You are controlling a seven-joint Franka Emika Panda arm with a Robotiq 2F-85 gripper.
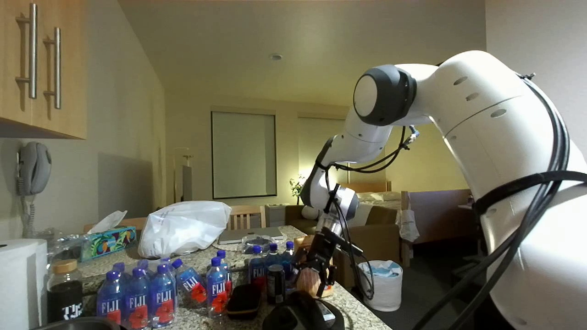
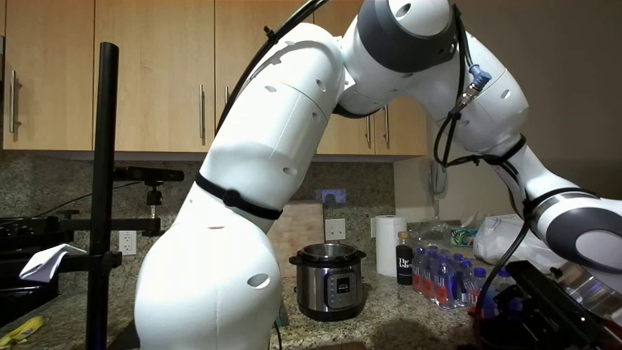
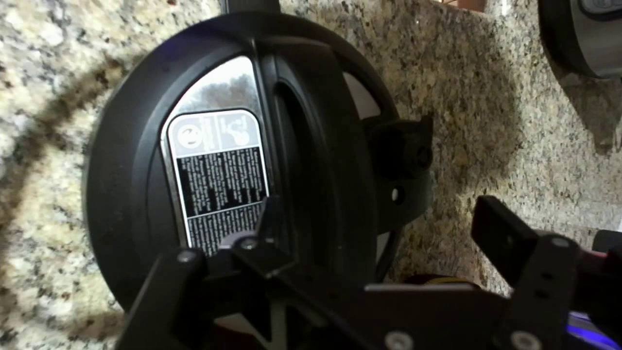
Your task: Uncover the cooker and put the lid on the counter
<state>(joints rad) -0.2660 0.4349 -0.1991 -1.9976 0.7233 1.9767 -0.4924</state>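
Near lid (image 3: 272, 150), arm (image 1: 426, 91) arched, jaws apart

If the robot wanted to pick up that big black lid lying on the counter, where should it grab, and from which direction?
Probably by the raised handle, coming down from above with the open fingers on either long side. The lid lies handle up, so this long ridge stands proud for pinching; the rounded rim sits low near the counter, likely harder to grasp.

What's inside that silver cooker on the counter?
In an exterior view, the lidless cooker shows part of its shiny metal inner wall. Its bottom, and anything that may lie there, can't be seen: the near rim hides it.
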